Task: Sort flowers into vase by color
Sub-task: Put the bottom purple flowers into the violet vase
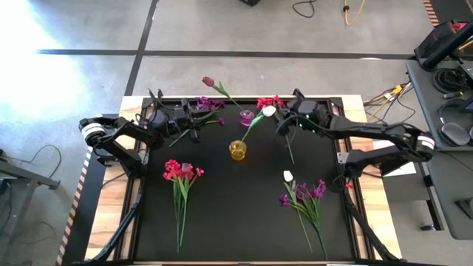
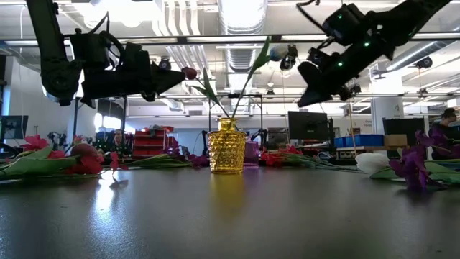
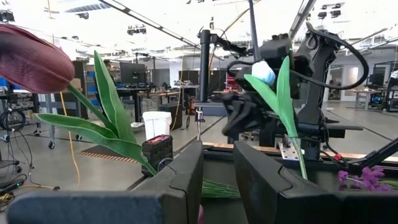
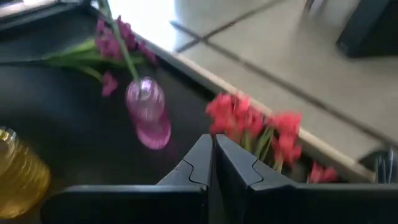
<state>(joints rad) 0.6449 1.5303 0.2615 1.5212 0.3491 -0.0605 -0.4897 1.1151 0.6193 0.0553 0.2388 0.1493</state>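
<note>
A: Right gripper [image 4: 213,163]?
B: Jaws closed, empty, above red flowers [image 4: 261,127] (back edge).
A: Left gripper [image 3: 217,177]?
B: Part open, empty. White flower [image 1: 267,111] stands in yellow vase [image 1: 237,150].

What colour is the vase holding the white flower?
Yellow; the vase shows best in the low view, textured glass.

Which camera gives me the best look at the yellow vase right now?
The low view: the yellow vase stands centred and unobstructed, with green stems rising from it. The high view shows only its small top. The right wrist view catches just an edge. The left wrist view does not show it.
</note>
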